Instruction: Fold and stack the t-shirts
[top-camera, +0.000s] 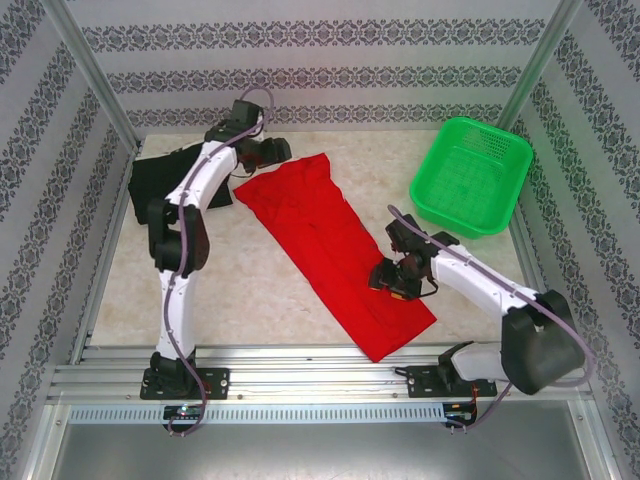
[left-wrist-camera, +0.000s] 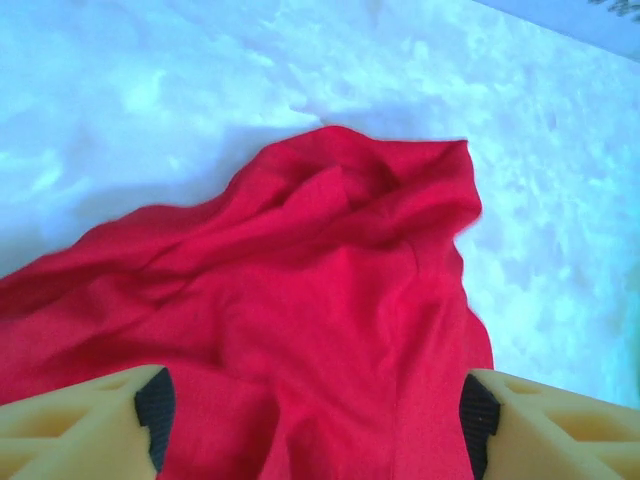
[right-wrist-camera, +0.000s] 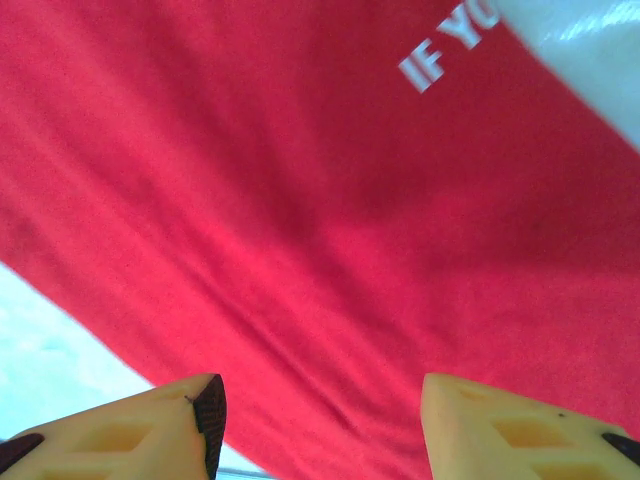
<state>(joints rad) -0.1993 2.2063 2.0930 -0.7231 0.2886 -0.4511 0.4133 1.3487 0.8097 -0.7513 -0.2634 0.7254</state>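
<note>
Cloth seen from above: the red t-shirt (top-camera: 335, 250) lies as a long narrow band slanting across the table (top-camera: 250, 300) from the far middle to the near right, a shape that suggests it is laid out for a crosswise fold. The left gripper (top-camera: 270, 152) sits at its far end and the right gripper (top-camera: 392, 278) at its near right edge, one arm per end, probably so the band can be doubled over. The black t-shirt (top-camera: 155, 175) is bunched at the far left, partly under the left arm, right next to the red one. The green basket (top-camera: 465, 222) stands at the far right and nothing lies in it. From the left wrist, the padded fingers (left-wrist-camera: 155, 405) stand wide apart over rumpled red fabric and pinch nothing. From the right wrist, the jaws are likewise spread, the fingertips (right-wrist-camera: 205, 410) hanging over smooth red cloth with white lettering (right-wrist-camera: 440, 50) near its edge, and nothing is gripped
</note>
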